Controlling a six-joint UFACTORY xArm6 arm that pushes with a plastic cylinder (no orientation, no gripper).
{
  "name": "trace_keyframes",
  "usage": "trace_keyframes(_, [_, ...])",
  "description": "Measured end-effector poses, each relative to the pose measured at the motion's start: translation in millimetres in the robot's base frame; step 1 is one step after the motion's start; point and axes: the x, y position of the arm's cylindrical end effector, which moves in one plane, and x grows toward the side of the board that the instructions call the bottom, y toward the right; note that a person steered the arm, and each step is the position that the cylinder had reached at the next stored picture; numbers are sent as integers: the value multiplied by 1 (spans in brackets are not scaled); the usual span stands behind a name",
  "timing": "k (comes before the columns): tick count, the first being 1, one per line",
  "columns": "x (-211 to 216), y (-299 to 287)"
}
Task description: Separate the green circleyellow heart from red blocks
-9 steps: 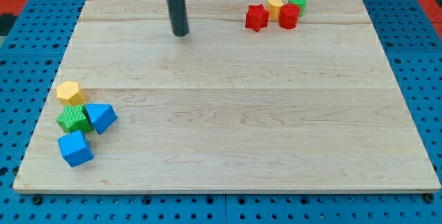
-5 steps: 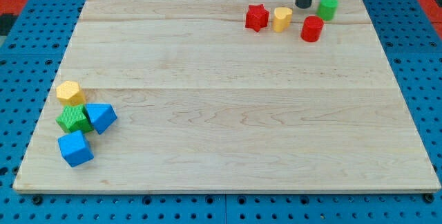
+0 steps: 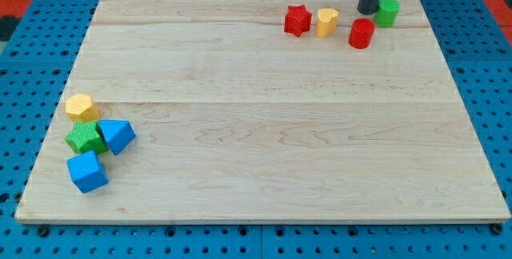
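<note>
My tip [image 3: 367, 11] sits at the view's top right of the worktop [image 3: 264, 163], rod coming down from the top edge. No fingers on this arm, just the rod, so nothing to report as open or closed.

Tip is touching or just about touching the left side of the green circle [image 3: 388, 11]; can't tell for sure if there's contact. Green circle is near the worktop's top right corner. Red cylinder [image 3: 361, 33] lies just below my tip, slightly toward the view's left, near the green circle but apart from it. Yellow heart [image 3: 326, 21] is left of my tip, between the red cylinder and the red star [image 3: 297, 20], close to both, with a small gap on each side as far as I can see. Red star is leftmost of this group.

Second cluster at the view's lower left, well apart from my tip: yellow hexagon [image 3: 81, 107] on top, green block [image 3: 84, 137] just below it, looks star-like but shape not clear, blue triangle-ish block [image 3: 118, 136] touching the green one on its right, blue cube [image 3: 87, 171] just beneath. Worktop is light wood, sitting on a blue pegboard [image 3: 48, 43].
</note>
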Motion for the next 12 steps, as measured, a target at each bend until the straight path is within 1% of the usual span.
trace_keyframes(1, [-29, -2])
trace_keyframes(2, [-36, 62])
trace_keyframes(3, [-1, 71])
trace_keyframes(4, [7, -7])
trace_keyframes(5, [2, -43])
trace_keyframes(6, [-36, -47])
trace_keyframes(7, [-49, -114])
trace_keyframes(9, [-6, -115])
trace_keyframes(11, [15, -98])
trace_keyframes(12, [41, -92])
